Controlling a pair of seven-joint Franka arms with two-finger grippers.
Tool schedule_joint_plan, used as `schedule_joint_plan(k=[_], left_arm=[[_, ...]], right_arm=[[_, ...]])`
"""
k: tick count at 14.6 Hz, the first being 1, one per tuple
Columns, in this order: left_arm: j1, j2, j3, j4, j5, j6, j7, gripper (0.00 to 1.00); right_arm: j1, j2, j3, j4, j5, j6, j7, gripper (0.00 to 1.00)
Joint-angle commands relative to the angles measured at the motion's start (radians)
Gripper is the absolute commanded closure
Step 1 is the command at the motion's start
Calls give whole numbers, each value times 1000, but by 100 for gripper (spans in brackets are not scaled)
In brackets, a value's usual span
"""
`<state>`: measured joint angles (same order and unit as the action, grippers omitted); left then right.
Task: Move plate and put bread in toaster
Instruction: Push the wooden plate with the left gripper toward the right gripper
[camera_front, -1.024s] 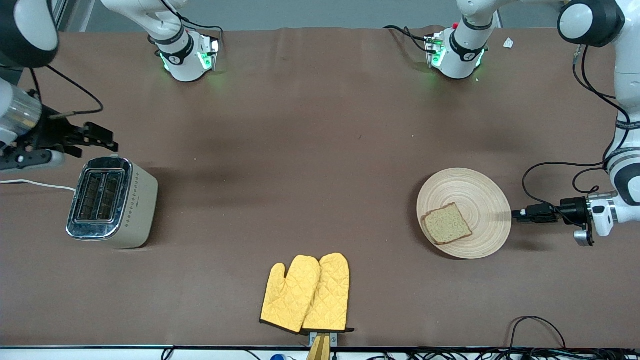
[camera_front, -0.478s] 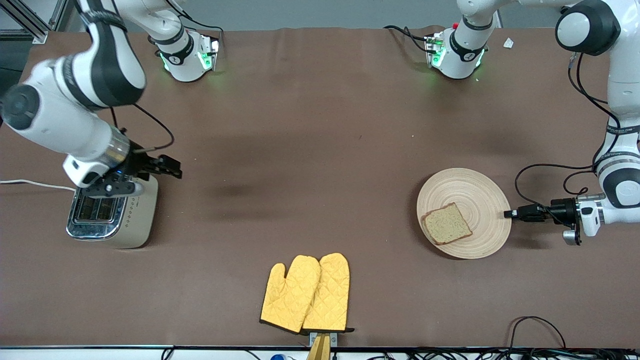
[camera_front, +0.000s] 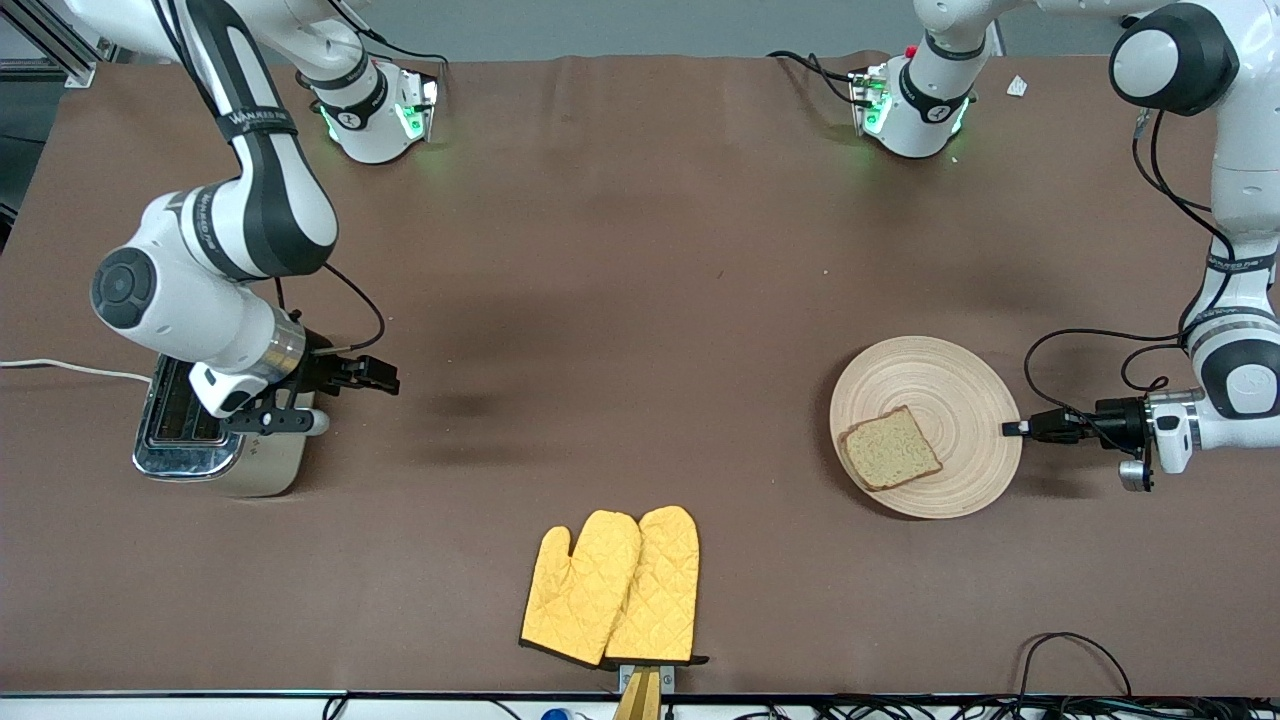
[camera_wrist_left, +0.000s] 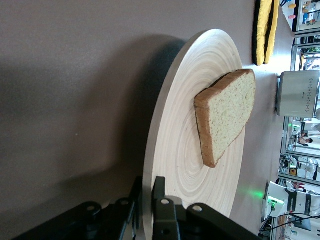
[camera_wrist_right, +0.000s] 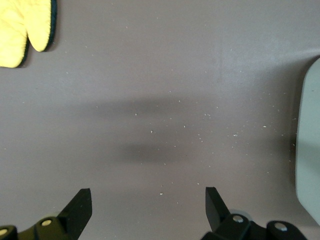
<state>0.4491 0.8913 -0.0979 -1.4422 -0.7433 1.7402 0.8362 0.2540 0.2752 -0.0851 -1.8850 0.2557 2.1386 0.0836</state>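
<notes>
The wooden plate (camera_front: 950, 400) lies near the left arm's end of the table, carrying the bread slice (camera_front: 890, 447) on its part nearer the front camera. The left gripper (camera_front: 1012, 429) pinches the plate's rim. The toaster (camera_front: 255, 470) stands near the right arm's end; the right gripper (camera_front: 388, 380), fingers spread, hangs just beside it. Yellow oven mitts (camera_front: 612, 587) lie at the front edge.

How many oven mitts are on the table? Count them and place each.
2. Both yellow oven mitts lie side by side, overlapping, at the table's edge nearest the front camera: one toward the right arm's end, the other toward the left arm's end. None appears hidden.
</notes>
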Motion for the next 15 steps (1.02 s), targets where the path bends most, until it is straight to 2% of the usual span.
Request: schedule_joint_plan(k=[1, 3, 6, 8, 12, 15], left_arm=[[2, -3, -70, 6, -5, -31, -5, 99], [2, -34, -138, 8, -7, -62, -31, 99], [-7, -84, -257, -1, -2, -62, -178, 100], [-13, -87, -330, -10, 1, -53, -207, 100], [-33, -100, -451, -87, -2, 50, -284, 100], [-76, -98, -532, -145, -7, 203, -383, 100]], right_arm=[[8, 27, -9, -3, 20, 32, 1, 0], [10, 38, -9, -2, 20, 37, 1, 0], [30, 58, -9, -6, 20, 66, 2, 0], [33, 67, -9, -11, 20, 79, 1, 0], [25, 75, -9, -25, 20, 95, 1, 0], [7, 82, -9, -26, 19, 92, -1, 0]])
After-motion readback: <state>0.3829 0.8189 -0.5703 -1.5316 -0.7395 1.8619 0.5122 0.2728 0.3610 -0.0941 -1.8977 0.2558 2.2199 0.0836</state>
